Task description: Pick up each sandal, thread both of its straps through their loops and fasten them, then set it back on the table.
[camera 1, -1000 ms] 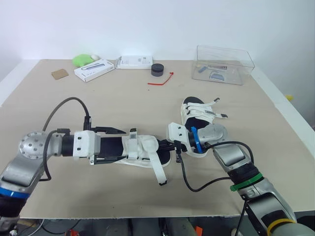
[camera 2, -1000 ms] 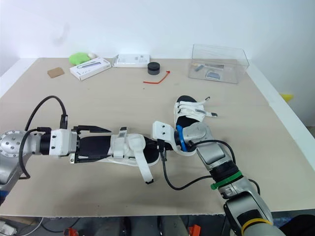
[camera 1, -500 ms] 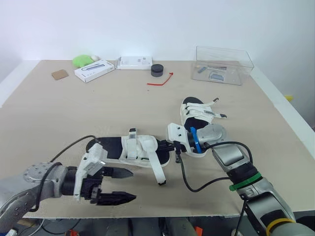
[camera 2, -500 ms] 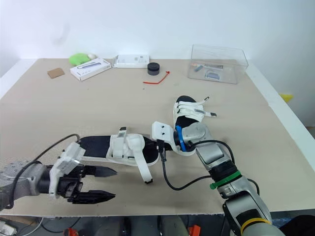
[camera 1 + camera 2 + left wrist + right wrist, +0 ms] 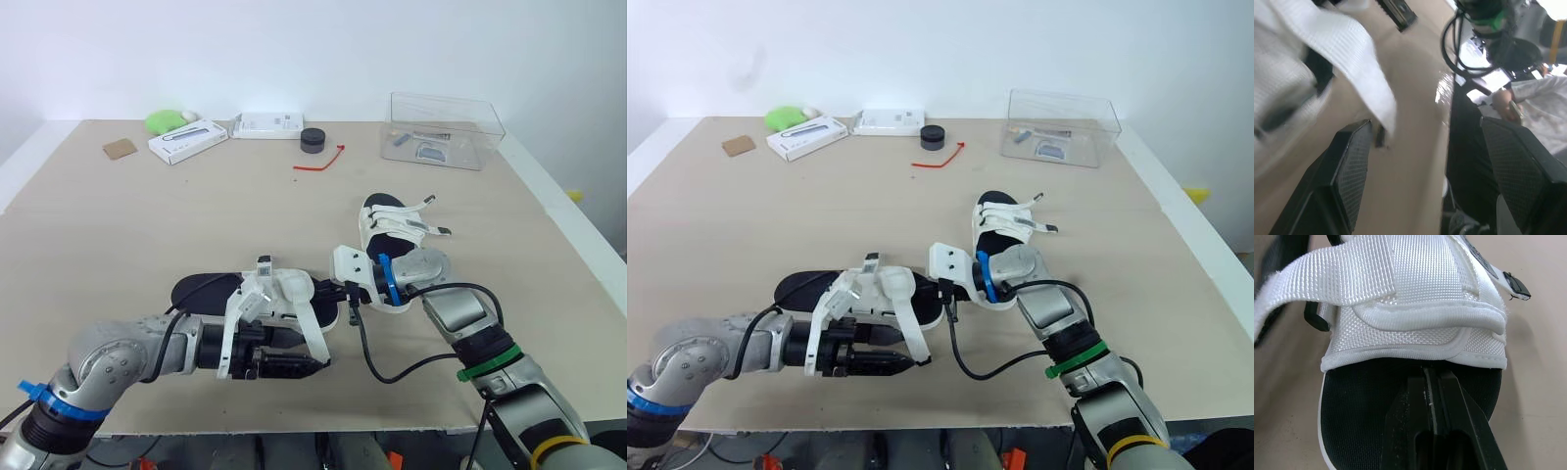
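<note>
Right fingers [image 5: 1462, 427] pinch the sandal [image 5: 279, 292] lying crosswise, toe rightward.

The sandal [image 5: 279, 294] is black underfoot, its straps [image 5: 1352, 267] white with a woven texture.

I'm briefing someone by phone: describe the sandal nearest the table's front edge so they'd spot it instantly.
On the beige table, two black-soled, white-strapped sandals lie near the middle. The near sandal lies crosswise by the front edge, with a loose strap trailing forward; the far sandal points away, toward the clear box.
</note>
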Motion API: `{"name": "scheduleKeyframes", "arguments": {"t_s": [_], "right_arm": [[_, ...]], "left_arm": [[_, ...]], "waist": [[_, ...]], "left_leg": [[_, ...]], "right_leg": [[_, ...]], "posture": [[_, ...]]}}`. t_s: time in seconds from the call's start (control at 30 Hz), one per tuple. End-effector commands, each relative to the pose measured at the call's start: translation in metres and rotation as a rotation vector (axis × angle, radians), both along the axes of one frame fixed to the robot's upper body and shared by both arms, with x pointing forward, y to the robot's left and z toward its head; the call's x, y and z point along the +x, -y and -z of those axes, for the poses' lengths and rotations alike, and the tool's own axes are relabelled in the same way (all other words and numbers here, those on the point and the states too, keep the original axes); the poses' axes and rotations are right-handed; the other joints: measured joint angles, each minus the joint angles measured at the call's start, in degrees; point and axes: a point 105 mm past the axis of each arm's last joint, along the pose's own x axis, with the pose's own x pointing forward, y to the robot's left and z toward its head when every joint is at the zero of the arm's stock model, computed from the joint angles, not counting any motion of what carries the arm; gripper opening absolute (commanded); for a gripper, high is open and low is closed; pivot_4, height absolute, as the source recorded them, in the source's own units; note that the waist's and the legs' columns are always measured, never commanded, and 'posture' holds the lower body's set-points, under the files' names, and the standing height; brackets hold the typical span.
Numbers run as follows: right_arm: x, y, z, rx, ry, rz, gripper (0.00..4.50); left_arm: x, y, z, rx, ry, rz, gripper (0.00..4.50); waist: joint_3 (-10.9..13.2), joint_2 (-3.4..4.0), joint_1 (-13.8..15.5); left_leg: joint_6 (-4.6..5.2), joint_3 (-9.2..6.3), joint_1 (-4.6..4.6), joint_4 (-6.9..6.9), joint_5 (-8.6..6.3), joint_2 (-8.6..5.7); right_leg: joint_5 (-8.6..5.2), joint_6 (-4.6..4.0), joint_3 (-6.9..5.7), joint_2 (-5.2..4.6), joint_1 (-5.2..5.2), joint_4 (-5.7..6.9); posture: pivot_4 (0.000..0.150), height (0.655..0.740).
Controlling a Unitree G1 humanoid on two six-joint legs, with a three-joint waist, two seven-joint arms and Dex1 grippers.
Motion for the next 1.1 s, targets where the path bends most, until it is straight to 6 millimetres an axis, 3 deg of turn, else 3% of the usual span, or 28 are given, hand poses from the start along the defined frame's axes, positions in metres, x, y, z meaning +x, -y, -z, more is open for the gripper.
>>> {"name": "scheduleKeyframes", "arguments": {"t_s": [0.03, 0.2, 0.23, 0.3, 0.5, 0.83, 1.1], "right_arm": [[-0.002, 0.004, 0.004, -0.025, -0.009, 0.001, 0.00], [-0.002, 0.002, 0.003, -0.020, -0.008, 0.004, 0.00], [-0.002, 0.001, 0.003, -0.019, -0.008, 0.005, 0.00], [-0.002, 0.001, 0.003, -0.018, -0.008, 0.005, 0.00], [-0.002, 0.003, 0.003, -0.018, -0.009, 0.012, 0.00], [0.000, 0.003, 0.002, -0.017, -0.007, 0.013, 0.00], [-0.001, 0.002, 0.003, -0.014, -0.012, 0.013, 0.00]], "left_arm": [[0.005, 0.007, -0.005, -0.001, 0.034, 0.015, 3.62], [0.013, 0.012, -0.001, 0.025, 0.057, 0.015, 3.62], [0.012, 0.012, 0.002, 0.033, 0.051, 0.020, 3.40], [0.012, 0.011, 0.004, 0.039, 0.046, 0.024, 2.84], [0.012, -0.002, 0.007, 0.078, 0.030, 0.022, 0.08], [0.009, -0.032, -0.027, -0.019, -0.118, 0.068, 0.03], [0.010, -0.033, -0.037, -0.010, -0.019, 0.068, 0.03]], "waist": [[0.0, 0.00, 0.0], [0.0, -0.01, 0.0], [0.0, 0.00, 0.0], [0.0, 0.00, 0.0], [0.0, 0.00, 0.0], [0.0, -0.01, 0.0], [0.0, -0.02, -0.1]], "left_leg": [[-0.01, 0.00, 0.00, 0.00, 0.00, 0.00], [-0.01, 0.05, 0.00, 0.00, 0.01, -0.06], [-0.02, 0.05, 0.00, 0.00, 0.01, -0.06], [-0.04, 0.03, 0.00, 0.00, 0.03, -0.06], [-0.05, 0.01, 0.05, 0.00, 0.05, -0.06], [-0.04, -0.08, 0.02, -0.01, 0.21, 0.01], [-0.05, -0.06, 0.01, -0.03, 0.21, 0.00]], "right_leg": [[0.00, 0.01, 0.00, 0.00, 0.01, 0.00], [0.03, 0.02, 0.01, -0.05, 0.01, 0.00], [0.04, 0.04, 0.01, -0.05, 0.01, 0.00], [0.02, 0.07, 0.01, -0.05, 0.01, 0.00], [-0.02, 0.15, 0.02, -0.05, 0.06, 0.00], [-0.02, 0.24, -0.09, 0.03, 0.03, 0.00], [-0.02, 0.24, -0.03, -0.03, 0.01, -0.01]], "posture": [[0.150, 0.7400], [0.150, 0.7400], [0.150, 0.7400], [0.150, 0.7400], [0.150, 0.7400], [0.150, 0.7400], [0.150, 0.7400]]}}
